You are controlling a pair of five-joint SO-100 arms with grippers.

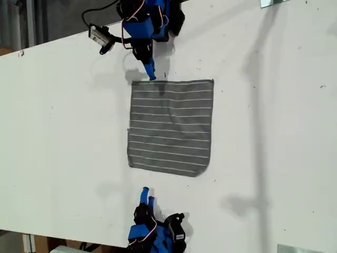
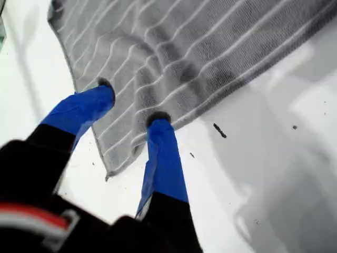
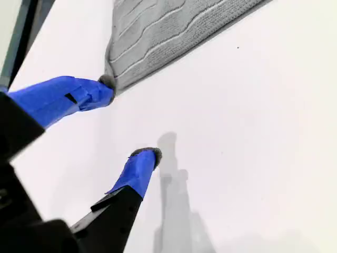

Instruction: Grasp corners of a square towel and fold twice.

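Opening step of the task, by the look of it: approach and first grasp, with no fold made yet. Spread flat and square on the white counter [image 1: 274, 132], one layer deep: the grey striped towel [image 1: 171, 126], roughly midway between the two arms, with all four corners showing in the exterior view. Down at the towel's far edge, near its upper corner [image 1: 134, 83] on the exterior view's left: my first claw [image 1: 151, 75]. Seen along its own wrist view, open, jaws apart, both blue fingertips [image 2: 158, 120] resting on or just over the cloth a little in from that corner [image 2: 109, 173]; nothing pinched between them, and hard to tell whether actually pressing the fabric. At the opposite side, over bare counter and short of the near edge: my second claw [image 1: 147, 194], likewise open and holding nothing, with the nearest corner [image 3: 113, 66] just ahead of one fingertip [image 3: 107, 81] in its wrist view. Next move, as a judgement: bring the second claw forward onto its corner, settle both claws low enough to gather fabric, close on the cloth, then lift and carry that edge across to the opposite edge. Main risk: closing on the counter instead of cloth, or dragging the towel askew.
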